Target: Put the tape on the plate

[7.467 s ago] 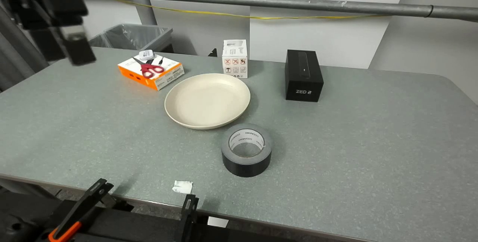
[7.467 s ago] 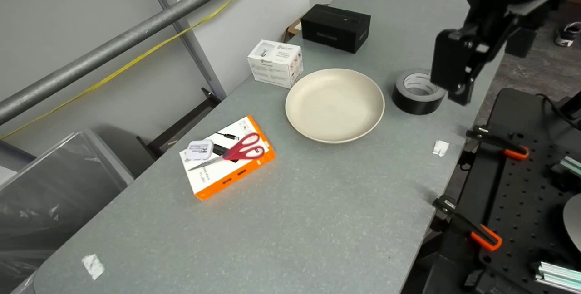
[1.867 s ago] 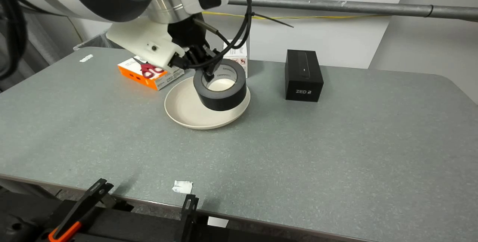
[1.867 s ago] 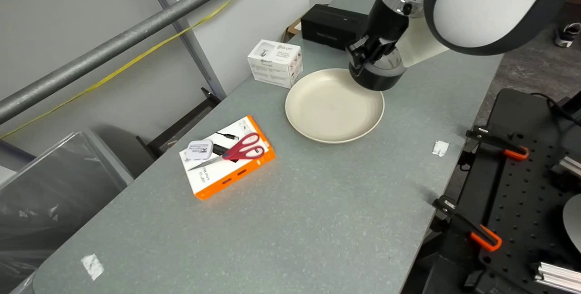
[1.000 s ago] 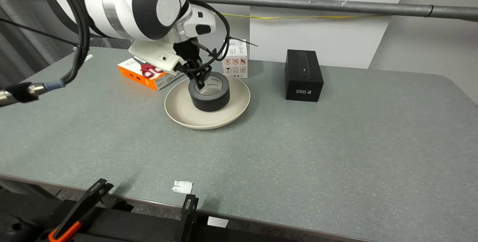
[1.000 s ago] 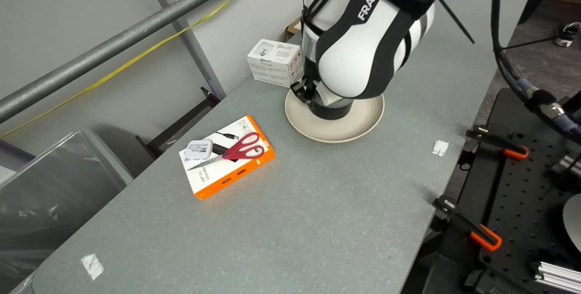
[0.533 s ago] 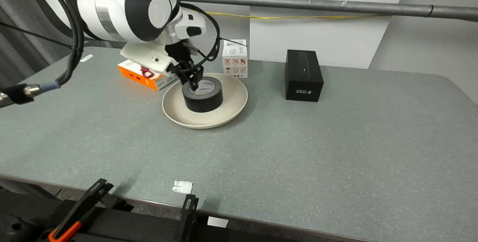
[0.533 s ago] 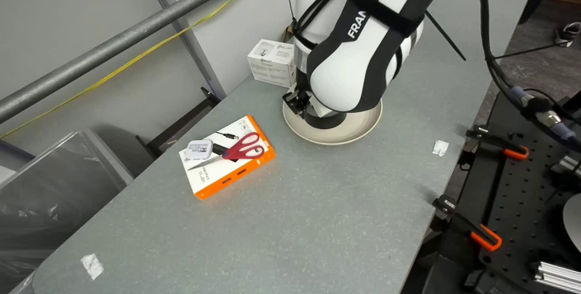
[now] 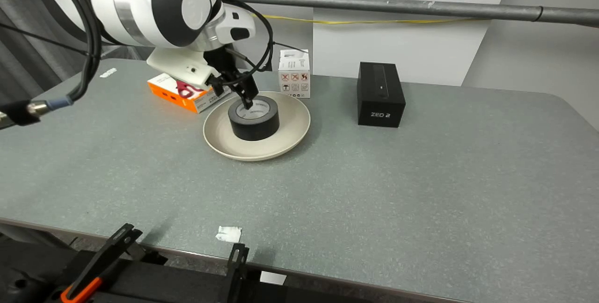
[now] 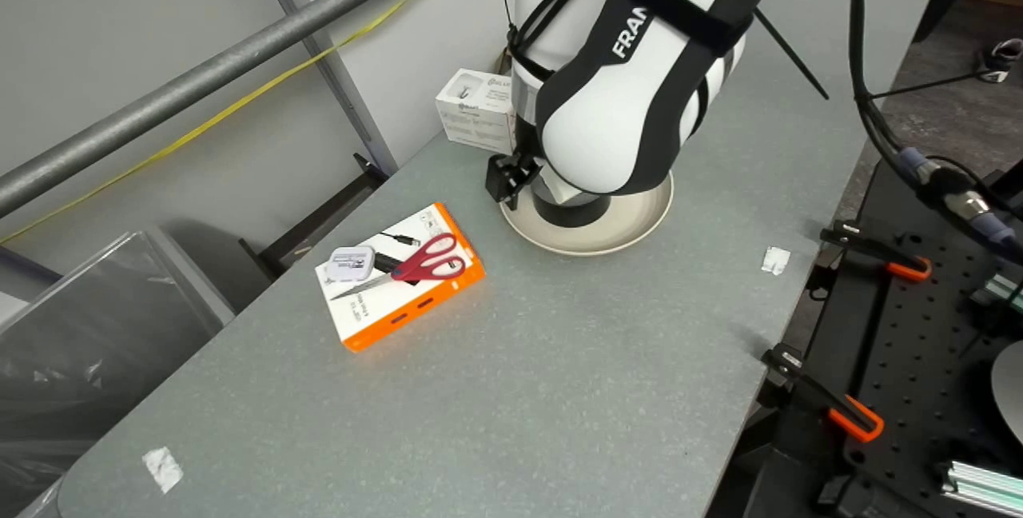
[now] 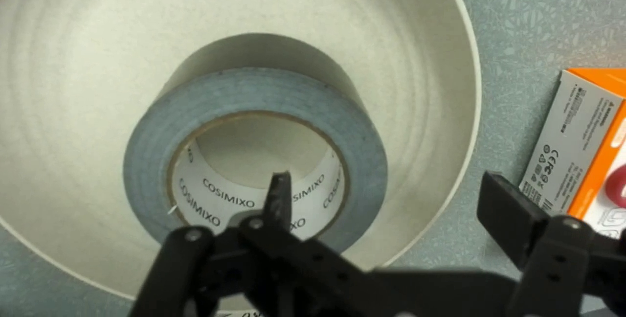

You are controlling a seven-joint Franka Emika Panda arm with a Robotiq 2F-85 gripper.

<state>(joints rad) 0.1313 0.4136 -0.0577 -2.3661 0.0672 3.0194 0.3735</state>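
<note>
Dark grey tape (image 11: 259, 87), COSIMIXO-lettered white inside, lies flat on the plate (image 11: 425, 82), claw (image 11: 386, 177) spread apart.

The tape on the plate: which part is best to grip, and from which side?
Probably grip the tape by its wall, from above, one finger of the pincer inside the hole, one outside. The tape lies flat, hole facing up, while the raised rim of the plate may hinder a side approach.
</note>
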